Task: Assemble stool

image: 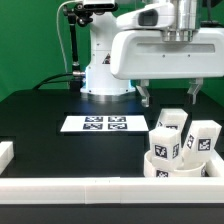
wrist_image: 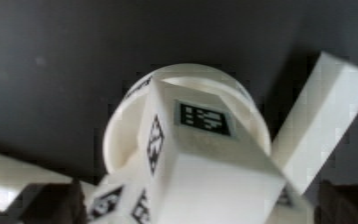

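Note:
The stool stands upside down at the front of the exterior view's right. Its round seat lies on the table, and three white tagged legs point up from it. Whether they are fixed in, I cannot tell. My gripper hangs open just above the legs, one finger to each side, holding nothing. In the wrist view I look down on one leg between the open jaws of the gripper. The seat's rim shows behind it, and another leg is beside it.
The marker board lies flat mid-table. A white border rail runs along the front edge, and another piece sits at the exterior view's left. The robot's base stands at the back.

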Robot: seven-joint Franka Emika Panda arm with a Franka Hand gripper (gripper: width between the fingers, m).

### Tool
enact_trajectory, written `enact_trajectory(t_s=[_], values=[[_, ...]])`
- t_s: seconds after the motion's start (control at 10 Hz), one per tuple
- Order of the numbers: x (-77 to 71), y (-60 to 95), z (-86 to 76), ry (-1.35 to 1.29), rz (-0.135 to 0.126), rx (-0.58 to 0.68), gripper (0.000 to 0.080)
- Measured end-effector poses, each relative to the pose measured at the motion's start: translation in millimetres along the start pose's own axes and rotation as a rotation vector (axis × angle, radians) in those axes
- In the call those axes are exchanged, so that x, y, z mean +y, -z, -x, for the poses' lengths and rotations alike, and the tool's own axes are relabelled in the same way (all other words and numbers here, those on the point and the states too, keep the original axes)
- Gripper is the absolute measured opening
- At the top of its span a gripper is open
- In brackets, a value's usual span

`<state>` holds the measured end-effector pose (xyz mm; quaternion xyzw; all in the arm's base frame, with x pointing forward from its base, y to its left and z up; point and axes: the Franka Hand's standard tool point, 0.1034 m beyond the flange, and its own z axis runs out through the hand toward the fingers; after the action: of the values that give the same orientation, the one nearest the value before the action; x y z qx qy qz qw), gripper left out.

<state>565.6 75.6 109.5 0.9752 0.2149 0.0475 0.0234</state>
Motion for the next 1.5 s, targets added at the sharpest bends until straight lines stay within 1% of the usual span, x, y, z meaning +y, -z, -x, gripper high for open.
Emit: enact_trajectory(t_s=[0.1,0.3,0.7,1.0,1.2,1.3,1.5], values=[[-2.1,0.2,-1.3,0.107,0.000,0.003,0.0649],[-0.5,-0.2,-0.3,0.228,0.002,0.001,0.0649],[5.6,-0.4,1.7,0.451,0.017,-0.009,0.0649],[10.8,-0.3,2.7,0.693,0.037,-0.028,0.0649],[21.5,-3.8,4.8,0.978,0.050,-0.054,0.0649],[22.7,-4.0,5.6,1.003,0.051,-0.058,0.0649],[27.8,-4.3,7.7,1.188,0.062,-0.083,0.0649]])
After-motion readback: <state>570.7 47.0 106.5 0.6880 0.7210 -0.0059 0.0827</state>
